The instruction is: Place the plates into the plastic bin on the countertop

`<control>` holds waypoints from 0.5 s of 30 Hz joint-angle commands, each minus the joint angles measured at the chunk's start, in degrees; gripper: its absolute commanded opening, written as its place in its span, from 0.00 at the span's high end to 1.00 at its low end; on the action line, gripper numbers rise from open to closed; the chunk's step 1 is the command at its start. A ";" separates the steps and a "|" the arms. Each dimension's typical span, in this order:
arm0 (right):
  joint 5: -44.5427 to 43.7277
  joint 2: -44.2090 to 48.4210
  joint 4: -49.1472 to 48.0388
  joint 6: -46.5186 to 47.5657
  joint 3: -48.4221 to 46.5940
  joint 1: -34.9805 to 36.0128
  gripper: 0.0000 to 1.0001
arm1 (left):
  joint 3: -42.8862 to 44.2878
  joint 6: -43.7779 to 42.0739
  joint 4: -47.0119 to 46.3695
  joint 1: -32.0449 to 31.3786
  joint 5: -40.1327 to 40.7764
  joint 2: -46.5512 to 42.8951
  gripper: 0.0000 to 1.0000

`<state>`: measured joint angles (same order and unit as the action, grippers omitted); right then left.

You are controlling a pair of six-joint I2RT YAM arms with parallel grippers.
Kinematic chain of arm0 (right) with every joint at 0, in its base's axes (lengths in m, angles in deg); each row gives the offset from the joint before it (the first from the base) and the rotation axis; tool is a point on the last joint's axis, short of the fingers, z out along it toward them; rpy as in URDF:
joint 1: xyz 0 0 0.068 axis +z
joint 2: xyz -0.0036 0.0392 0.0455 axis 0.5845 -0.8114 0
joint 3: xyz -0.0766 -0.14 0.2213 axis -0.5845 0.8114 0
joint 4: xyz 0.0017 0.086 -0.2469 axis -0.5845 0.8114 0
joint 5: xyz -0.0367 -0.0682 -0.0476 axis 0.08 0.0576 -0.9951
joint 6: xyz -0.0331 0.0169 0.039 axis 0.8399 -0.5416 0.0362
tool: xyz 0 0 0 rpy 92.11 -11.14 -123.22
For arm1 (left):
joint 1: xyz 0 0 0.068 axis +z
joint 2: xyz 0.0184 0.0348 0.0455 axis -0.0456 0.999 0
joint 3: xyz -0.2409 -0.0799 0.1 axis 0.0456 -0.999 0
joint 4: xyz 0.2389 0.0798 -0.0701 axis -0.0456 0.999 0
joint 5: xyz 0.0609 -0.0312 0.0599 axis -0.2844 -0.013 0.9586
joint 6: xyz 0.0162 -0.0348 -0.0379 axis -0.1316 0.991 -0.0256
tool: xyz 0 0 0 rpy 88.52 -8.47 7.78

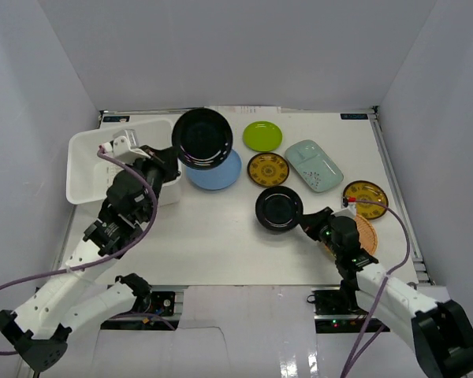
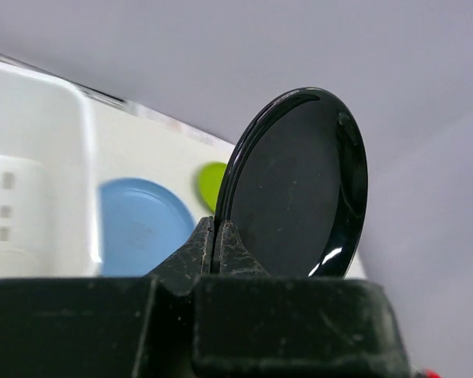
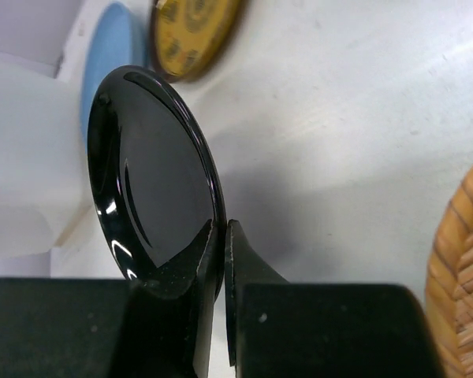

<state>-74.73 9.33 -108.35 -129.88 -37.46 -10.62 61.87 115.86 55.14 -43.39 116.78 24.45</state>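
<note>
Your left pincer (image 1: 173,160) extended up-frame, clamped on raised black plate (image 1: 202,138), your right pincer (image 1: 306,220) low mid-frame, gripping second black plate (image 1: 278,209)

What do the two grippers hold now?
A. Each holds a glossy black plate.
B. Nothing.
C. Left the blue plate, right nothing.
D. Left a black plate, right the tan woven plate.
A: the left gripper is shut on the rim of the first black plate, and the right gripper on the rim of the second black plate.

White arm links (image 1: 71,290), black joints (image 1: 126,194), lilac cables (image 1: 24,279); left hand (image 2: 217,235) scuffed black.
</note>
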 commanded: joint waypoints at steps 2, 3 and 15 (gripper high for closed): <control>-1.05 11.56 10.80 5.22 -3.33 -0.10 0.92 | 2.80 -2.07 7.54 19.14 -2.55 4.42 1.00; -0.88 13.93 12.14 6.01 -4.39 -0.01 0.92 | 2.63 -0.40 8.16 24.37 -7.55 5.39 1.00; 8.26 3.17 13.91 14.01 -26.44 4.02 0.92 | 0.26 5.07 8.78 52.11 -16.39 18.92 1.00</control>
<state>-69.09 16.39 -91.67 -119.02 -56.78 -8.48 62.33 119.88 64.52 8.00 100.56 41.79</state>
